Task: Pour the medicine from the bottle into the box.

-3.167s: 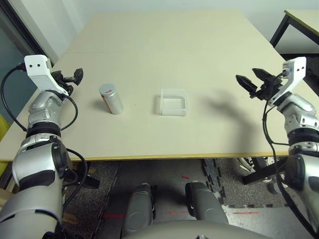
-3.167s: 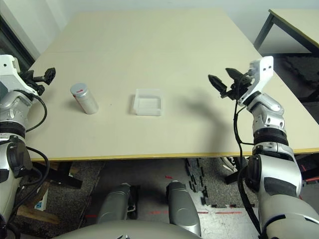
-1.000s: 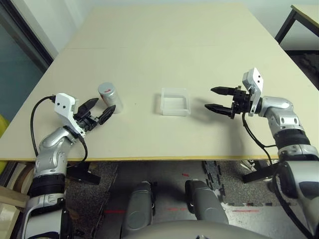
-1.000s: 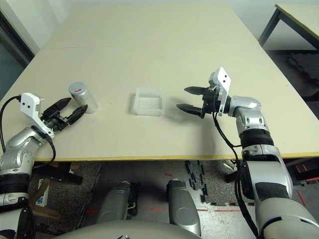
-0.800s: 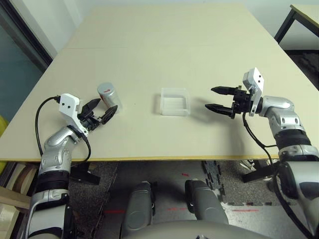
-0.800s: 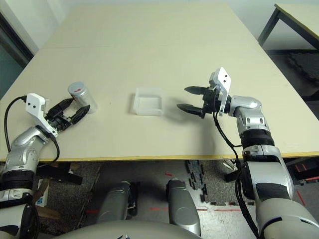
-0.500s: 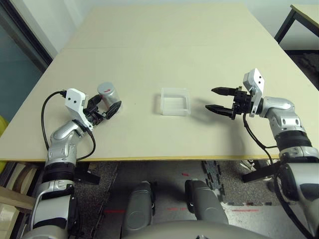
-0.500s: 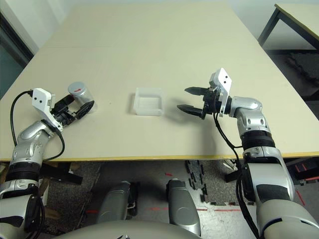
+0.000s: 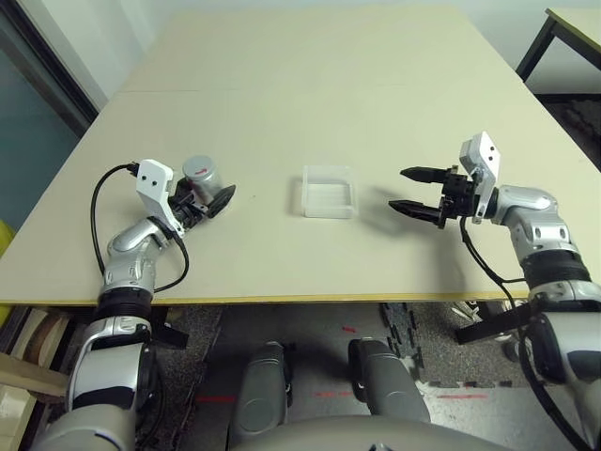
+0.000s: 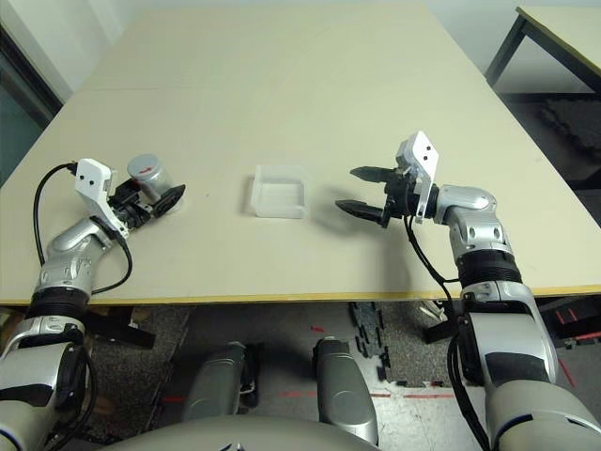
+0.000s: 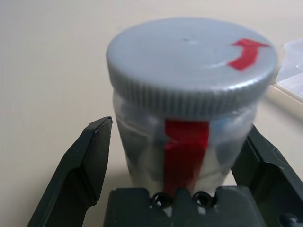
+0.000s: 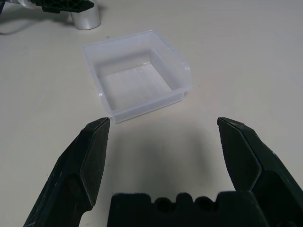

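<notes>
The small silver-grey cylindrical bottle with a ridged cap [image 11: 189, 71] stands upright on the table between the wide-open black fingers of the left gripper [image 9: 208, 201]; closing off-centre could topple it (the cap looks on, mercifully). The right gripper [image 9: 410, 192] gapes empty beside the clear square plastic box [image 9: 329, 212].

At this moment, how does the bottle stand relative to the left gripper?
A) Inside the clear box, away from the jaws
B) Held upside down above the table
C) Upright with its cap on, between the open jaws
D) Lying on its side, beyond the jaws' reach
C: the capped bottle stands upright on the table, with the left gripper's open jaws on either side of it.
</notes>
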Action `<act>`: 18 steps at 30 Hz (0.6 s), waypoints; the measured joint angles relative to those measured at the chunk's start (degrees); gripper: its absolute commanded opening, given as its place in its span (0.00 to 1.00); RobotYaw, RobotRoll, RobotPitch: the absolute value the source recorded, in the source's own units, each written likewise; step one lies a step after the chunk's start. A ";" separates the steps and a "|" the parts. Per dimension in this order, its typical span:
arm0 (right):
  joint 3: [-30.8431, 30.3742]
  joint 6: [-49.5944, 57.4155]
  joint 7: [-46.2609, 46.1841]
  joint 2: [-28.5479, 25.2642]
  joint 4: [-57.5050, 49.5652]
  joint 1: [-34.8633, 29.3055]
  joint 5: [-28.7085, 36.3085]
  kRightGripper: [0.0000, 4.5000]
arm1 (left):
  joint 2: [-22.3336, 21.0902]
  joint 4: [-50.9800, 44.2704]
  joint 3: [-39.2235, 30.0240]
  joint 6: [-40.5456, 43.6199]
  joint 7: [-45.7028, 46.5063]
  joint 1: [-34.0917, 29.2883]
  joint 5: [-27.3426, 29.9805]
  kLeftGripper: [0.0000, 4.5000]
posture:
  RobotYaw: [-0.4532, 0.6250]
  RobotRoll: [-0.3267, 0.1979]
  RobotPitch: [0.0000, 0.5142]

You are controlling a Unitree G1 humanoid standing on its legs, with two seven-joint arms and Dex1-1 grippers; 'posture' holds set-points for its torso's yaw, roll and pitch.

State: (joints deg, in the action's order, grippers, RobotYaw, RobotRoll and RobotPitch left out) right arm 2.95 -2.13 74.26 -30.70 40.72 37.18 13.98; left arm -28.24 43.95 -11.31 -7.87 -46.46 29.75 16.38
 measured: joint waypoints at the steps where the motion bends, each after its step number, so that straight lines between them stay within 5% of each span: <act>1: 0.00 0.00 0.00 -0.05 0.00 -0.13 0.00 1.00 | 0.00 0.23 0.00 -0.15 -0.02 0.20 -0.13 1.00 | 0.26 0.62 0.21; 5: 0.00 0.00 0.00 -0.10 -0.01 -0.24 0.02 1.00 | 0.00 1.66 -0.01 -0.98 -0.33 1.03 -0.24 0.92 | 0.26 0.62 0.21; 10: 0.00 -0.04 0.00 -0.13 0.00 -0.24 0.01 1.00 | 0.09 2.25 -0.02 -1.37 -0.96 1.23 -0.24 0.59 | 0.26 0.62 0.21; 18: 0.00 -0.34 0.00 -0.13 0.02 -0.24 0.01 1.00 | 0.09 2.46 -0.04 -1.38 -1.28 1.28 -0.24 0.59 | 0.26 0.62 0.21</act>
State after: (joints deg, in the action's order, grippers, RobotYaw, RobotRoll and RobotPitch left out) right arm 2.95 -2.46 74.26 -30.83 40.74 36.95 13.99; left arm -28.16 46.41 -11.35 -9.25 -47.75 31.03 16.14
